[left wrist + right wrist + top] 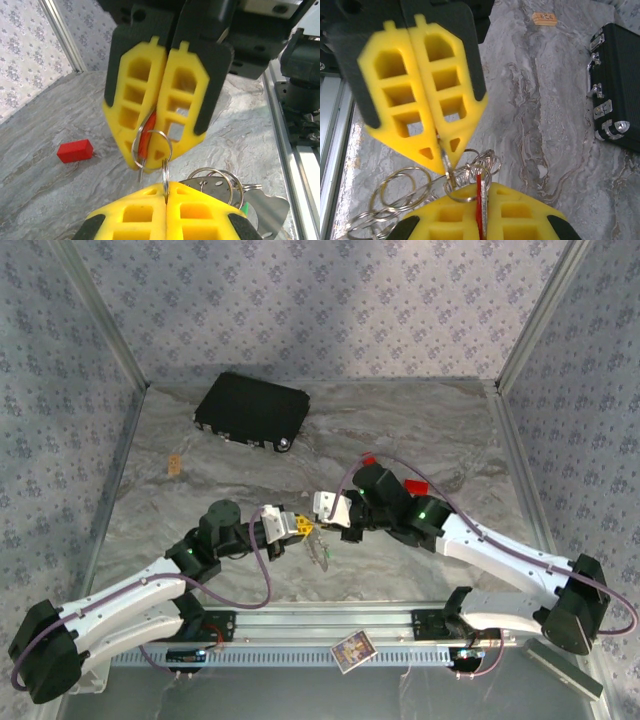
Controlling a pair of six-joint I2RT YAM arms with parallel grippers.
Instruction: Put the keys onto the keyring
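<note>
Hanging over the bench (420, 430), left gripper (166, 192) jaws pinch the keyring (165, 172), probably stiff and slippery; right gripper (152, 155) jaws pinch the light red key (479, 200) by its flat head.

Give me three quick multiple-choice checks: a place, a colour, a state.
1. The black case lies: A) far left on the table B) between the arm bases C) on the near rail
2. The key in the right gripper is: A) green B) red C) blue
3. The left gripper is: A) wide open B) shut on nothing C) shut on the keyring

Key: 1 A, the top view shows it far left; 2 B, a red strip shows in its grip; 3 C, it is closed on a ring.
</note>
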